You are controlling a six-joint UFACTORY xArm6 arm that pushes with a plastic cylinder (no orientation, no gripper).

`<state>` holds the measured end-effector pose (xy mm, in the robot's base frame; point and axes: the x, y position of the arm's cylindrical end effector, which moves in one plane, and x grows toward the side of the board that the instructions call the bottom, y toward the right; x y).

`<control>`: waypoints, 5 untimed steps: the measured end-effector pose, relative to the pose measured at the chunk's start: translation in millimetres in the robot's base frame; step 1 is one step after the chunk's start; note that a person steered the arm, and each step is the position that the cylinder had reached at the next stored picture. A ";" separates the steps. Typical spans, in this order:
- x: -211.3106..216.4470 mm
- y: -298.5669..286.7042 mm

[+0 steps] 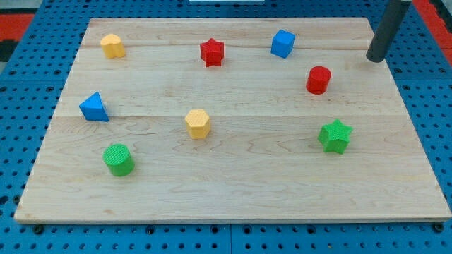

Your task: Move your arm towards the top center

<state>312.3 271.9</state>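
My tip (376, 58) is the lower end of a dark rod that comes in from the view's top right corner. It rests on the wooden board (233, 190) near its top right edge. It stands to the right of the red cylinder (318, 80) and the blue cube (282, 44), touching neither. A red star (212, 52) lies near the board's top centre, well to the left of the tip.
A yellow block (112, 46) sits at the top left, a blue triangular block (93, 108) at the left, a yellow hexagonal block (198, 123) in the middle, a green cylinder (119, 159) at the bottom left and a green star (335, 136) at the right. Blue pegboard surrounds the board.
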 end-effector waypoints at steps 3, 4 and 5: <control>8.3 1.7; 8.3 1.7; 22.4 1.7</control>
<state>334.7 273.6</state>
